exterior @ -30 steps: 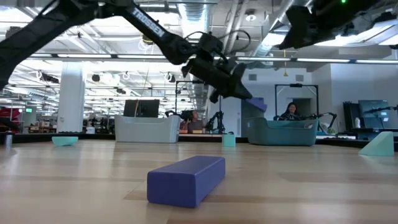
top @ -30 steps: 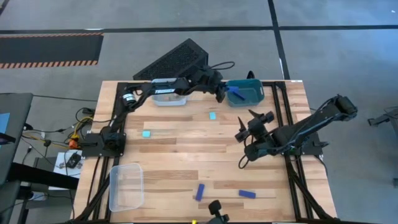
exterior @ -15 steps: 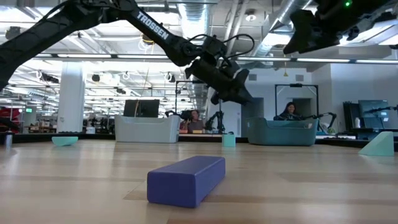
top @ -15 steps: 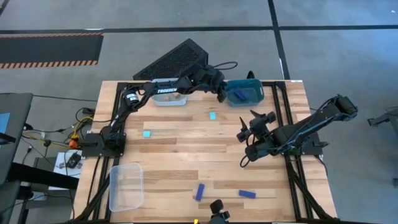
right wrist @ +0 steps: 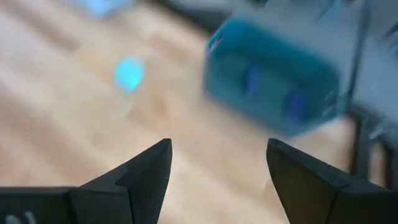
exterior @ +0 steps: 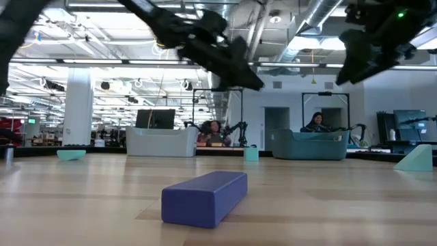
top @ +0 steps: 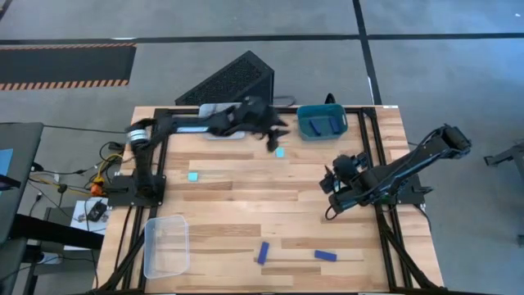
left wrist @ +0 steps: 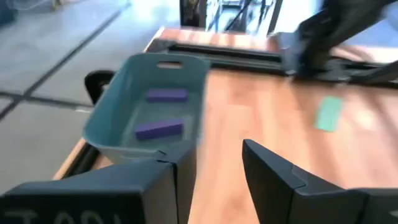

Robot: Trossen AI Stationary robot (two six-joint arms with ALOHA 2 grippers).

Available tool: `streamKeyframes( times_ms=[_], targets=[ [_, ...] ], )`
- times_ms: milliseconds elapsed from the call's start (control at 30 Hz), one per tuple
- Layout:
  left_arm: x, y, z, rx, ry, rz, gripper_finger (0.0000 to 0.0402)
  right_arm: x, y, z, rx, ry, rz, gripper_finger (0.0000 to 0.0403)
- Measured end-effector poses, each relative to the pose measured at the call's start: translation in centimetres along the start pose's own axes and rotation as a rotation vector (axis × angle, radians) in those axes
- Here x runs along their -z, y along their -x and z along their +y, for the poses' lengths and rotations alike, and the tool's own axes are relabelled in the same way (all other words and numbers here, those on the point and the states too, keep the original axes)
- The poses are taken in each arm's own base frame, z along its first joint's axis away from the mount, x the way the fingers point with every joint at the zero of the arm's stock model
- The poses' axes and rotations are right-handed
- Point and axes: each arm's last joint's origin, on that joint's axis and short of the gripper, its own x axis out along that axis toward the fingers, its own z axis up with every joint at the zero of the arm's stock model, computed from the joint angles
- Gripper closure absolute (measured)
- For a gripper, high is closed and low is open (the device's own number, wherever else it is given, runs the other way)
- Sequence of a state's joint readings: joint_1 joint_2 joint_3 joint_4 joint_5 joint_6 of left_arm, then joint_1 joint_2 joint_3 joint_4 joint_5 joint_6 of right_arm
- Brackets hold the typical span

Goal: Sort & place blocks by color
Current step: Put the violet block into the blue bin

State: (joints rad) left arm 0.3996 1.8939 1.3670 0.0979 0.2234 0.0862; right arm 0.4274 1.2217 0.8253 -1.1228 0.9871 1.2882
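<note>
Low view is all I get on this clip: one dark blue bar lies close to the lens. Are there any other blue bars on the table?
Observer: Yes. From above, two dark blue bars lie near the table's front edge, apart from each other.
Operator: Are any sorted already?
Observer: Two more blue bars lie inside the teal bin at the table's far edge.
Operator: Is the left arm carrying one?
Observer: No. The left gripper has its jaws open with nothing between them.
</note>
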Motion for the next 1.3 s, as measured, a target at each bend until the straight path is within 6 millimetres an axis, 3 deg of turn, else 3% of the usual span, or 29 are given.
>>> streamKeyframes(
  times_ms=[200, 333, 400, 600, 733, 900, 1133, 1300],
  targets=[
    [5.2, 6.1, -4.3, -0.002, -0.055, -0.086, 0.0296, 2.2, 0.6, 2.7, -0.307, 0.048, 0.199, 0.0117],
    [8.1, 9.1, -6.8, 0.02, -0.102, -0.08, 0.0297, 4.2, 2.3, 4.6, -0.622, 0.072, 0.327, 0.0117],
    [9.4, 10.2, -7.8, 0.045, -0.116, -0.082, 0.0297, 5.1, 3.3, 4.9, -0.697, 0.046, 0.355, 0.0117],
    [10.7, 11.2, -10.6, 0.13, -0.124, -0.215, 0.0297, 7.2, 6.1, 4.8, -0.773, -0.067, 0.446, 0.0117],
    [10.8, 11.4, -12.0, 0.171, -0.156, -0.228, 0.0297, 9.0, 7.2, 6.0, -0.821, -0.08, 0.488, 0.0117],
    [10.7, 11.5, -12.9, 0.16, -0.203, -0.244, 0.0283, 11.3, 7.9, 9.1, -0.794, 0.003, 0.621, 0.0117],
    [10.4, 11.5, -12.9, 0.095, -0.207, -0.273, 0.0225, 13.1, 8.7, 13.4, -0.726, 0.138, 0.73, 0.0117],
    [10.3, 11.5, -12.6, -0.012, -0.188, -0.273, 0.0198, 14.2, 8.5, 14.9, -0.594, 0.23, 0.747, 0.0117]
  ],
)
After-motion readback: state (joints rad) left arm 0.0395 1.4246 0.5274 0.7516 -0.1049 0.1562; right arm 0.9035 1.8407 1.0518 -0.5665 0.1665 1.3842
